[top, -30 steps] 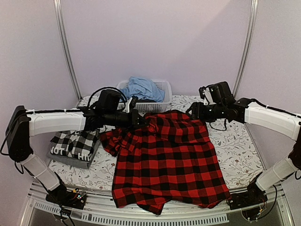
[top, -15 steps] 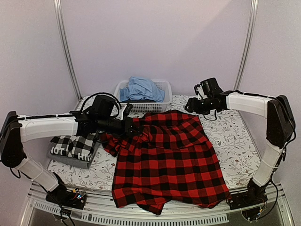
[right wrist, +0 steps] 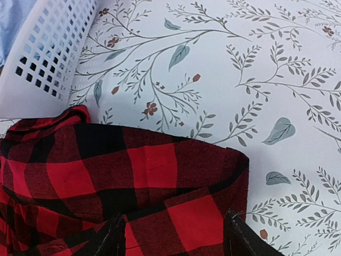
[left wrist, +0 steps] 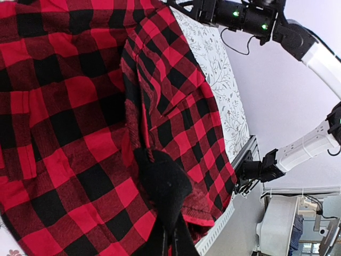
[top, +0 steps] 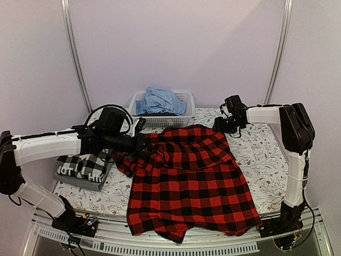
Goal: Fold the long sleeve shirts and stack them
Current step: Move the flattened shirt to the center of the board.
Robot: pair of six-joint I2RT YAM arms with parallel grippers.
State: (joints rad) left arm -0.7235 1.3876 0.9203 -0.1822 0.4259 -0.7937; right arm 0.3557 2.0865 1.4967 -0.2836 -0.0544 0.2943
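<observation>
While the large red-and-black buffalo-check flannel shirt (top: 192, 181) lies spread across the middle of the floral-printed tabletop (top: 266, 170), both arms reach in over its far edge. Its near hem hangs just past the front edge of the tabletop, and its left part is bunched into loose folds.

At the far left of the shirt, the left hand (top: 143, 145) is clamped tight on a raised fold of the red check cloth; the left wrist view shows its fingers pressed together with the fabric pinched and ridged up between them.

At the far right corner, the right hand (top: 221, 126) sits low over the cloth with its fingers (right wrist: 114, 237) spread apart. In the right wrist view a folded edge of the flannel lies between them, not squeezed.

Left of the flannel, a folded black-and-white check shirt (top: 85, 159) rests on top of a folded dark grey shirt with white lettering (top: 80, 180). Behind the flannel, at the back of the tabletop, stands a white plastic mesh basket (top: 184, 101) holding crumpled light blue cloth (top: 160, 100).
</observation>
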